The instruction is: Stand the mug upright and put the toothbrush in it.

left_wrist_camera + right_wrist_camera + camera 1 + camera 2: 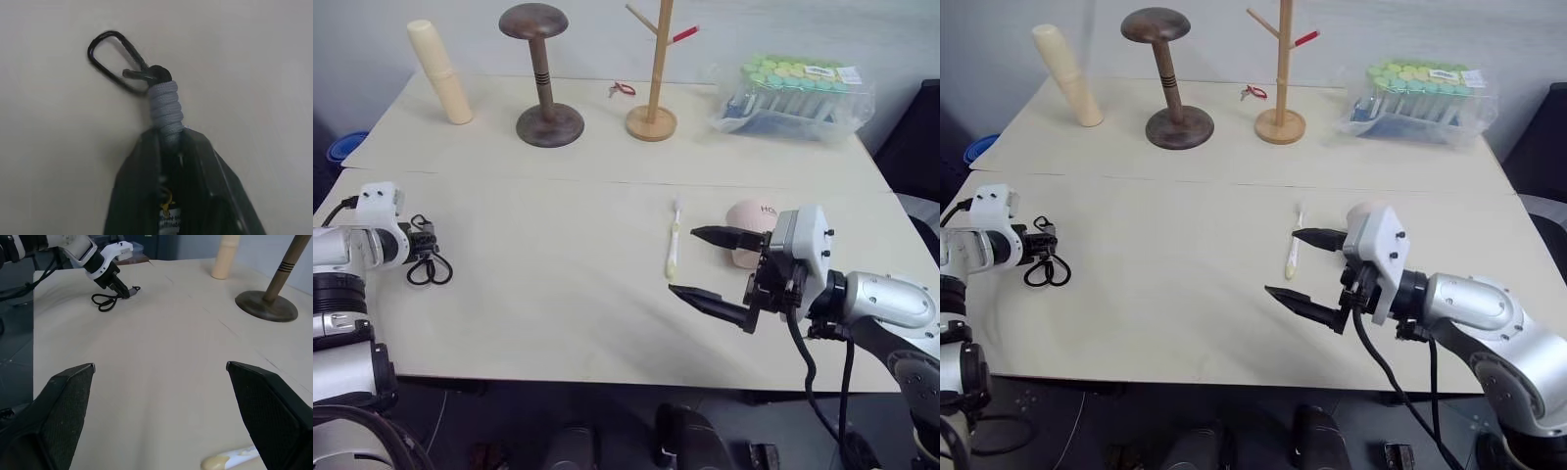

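Pink mug (751, 227) on side, slim toothbrush (673, 247) beside, mid-table (558, 294); right gripper (710, 264) spread wide, empty; left gripper (168, 142) pinching grey corded carabiner (128, 61) near left edge.

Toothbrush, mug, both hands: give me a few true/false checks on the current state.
1. The toothbrush lies flat on the table. True.
2. The mug stands upright. False: it lies on its side, partly hidden behind the right hand.
3. The right hand is clamped on the toothbrush. False: its fingers stand wide open and empty, close beside the toothbrush.
4. The left hand is at the far left of the table with a grey cord keyring between its fingers. True.
5. The toothbrush is already in the mug. False: it lies on the table next to the mug.
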You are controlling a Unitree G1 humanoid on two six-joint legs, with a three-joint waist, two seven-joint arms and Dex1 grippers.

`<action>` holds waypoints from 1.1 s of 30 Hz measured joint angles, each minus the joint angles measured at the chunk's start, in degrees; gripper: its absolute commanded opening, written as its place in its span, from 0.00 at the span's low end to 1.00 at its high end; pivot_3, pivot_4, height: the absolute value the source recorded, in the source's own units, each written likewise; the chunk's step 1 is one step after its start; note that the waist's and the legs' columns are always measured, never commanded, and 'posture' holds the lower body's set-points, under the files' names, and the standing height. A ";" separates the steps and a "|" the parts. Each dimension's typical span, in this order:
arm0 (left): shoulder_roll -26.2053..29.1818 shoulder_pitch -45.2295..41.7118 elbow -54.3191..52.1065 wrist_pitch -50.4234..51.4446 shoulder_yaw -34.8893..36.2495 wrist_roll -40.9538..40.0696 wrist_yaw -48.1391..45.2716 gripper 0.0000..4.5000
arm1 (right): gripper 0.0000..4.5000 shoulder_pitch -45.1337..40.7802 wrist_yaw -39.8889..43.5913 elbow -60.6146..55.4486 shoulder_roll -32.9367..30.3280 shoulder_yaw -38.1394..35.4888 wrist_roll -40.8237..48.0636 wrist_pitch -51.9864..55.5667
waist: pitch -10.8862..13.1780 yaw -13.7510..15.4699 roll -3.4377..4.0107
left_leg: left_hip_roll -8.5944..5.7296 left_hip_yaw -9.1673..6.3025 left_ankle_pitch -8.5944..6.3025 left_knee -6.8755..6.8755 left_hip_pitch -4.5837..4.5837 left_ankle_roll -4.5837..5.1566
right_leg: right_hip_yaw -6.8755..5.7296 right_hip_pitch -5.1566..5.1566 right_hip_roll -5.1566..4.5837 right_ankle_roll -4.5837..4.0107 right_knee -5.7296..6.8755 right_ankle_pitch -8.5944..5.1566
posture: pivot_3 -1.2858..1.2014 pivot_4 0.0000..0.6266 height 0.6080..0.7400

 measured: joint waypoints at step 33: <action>4.12 2.04 -58.86 3.65 -10.17 -35.67 -39.29 0.99 | 1.00 -31.80 -17.16 63.08 -2.19 -0.53 -16.02 20.64 | 0.21 -2.37 0.04 | 0.08 0.30 0.04 -0.17 -0.33 -0.08 | 0.17 -0.64 -0.01 -0.11 0.22 -0.06 | 0.52 0.24 1.00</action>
